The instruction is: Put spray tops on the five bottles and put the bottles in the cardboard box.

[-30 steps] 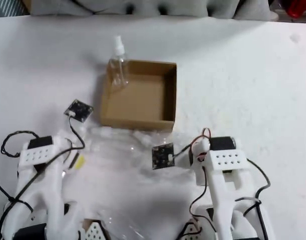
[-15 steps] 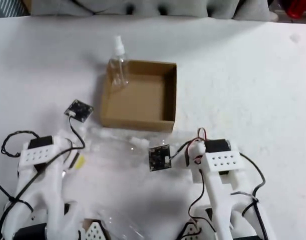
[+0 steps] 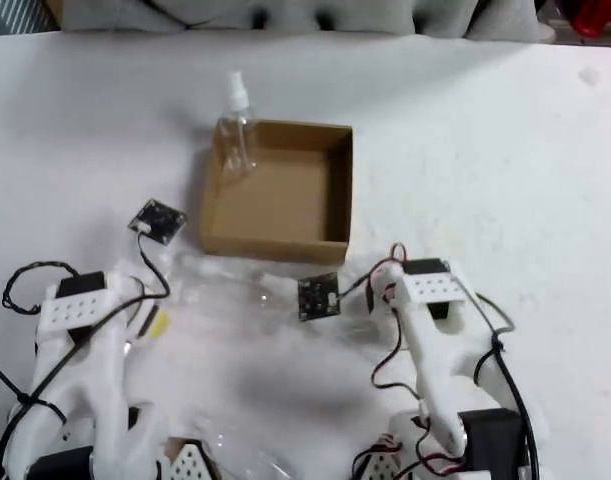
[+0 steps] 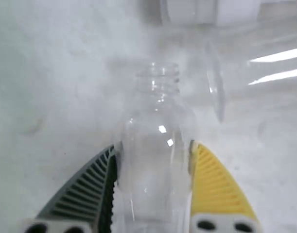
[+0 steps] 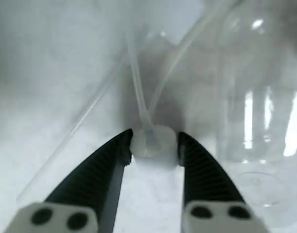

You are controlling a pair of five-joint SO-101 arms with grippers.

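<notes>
In the left wrist view my left gripper (image 4: pixel 155 151) is shut on a clear bottle (image 4: pixel 155 165) with no top; its grey and yellow fingers press its sides and its threaded mouth points away. In the right wrist view, black fingers of my right gripper (image 5: pixel 153 142) are closed on a white spray top (image 5: pixel 153 141), whose thin tube runs away from it. A second clear bottle (image 5: pixel 257 121) lies beside it. The cardboard box (image 3: pixel 330 190) stands mid-table, with one capped bottle (image 3: pixel 235 125) upright in its far left corner.
Clear bottles and white tops (image 3: pixel 230 285) lie scattered on the white table between the box and the two arms. Small camera boards (image 3: pixel 157 221) hang off both wrists on cables. A grey cushioned edge (image 3: pixel 285 15) runs along the far side.
The right arm has pushed forward toward the box and slightly left, its camera board moving with it. The left arm has stayed still.
</notes>
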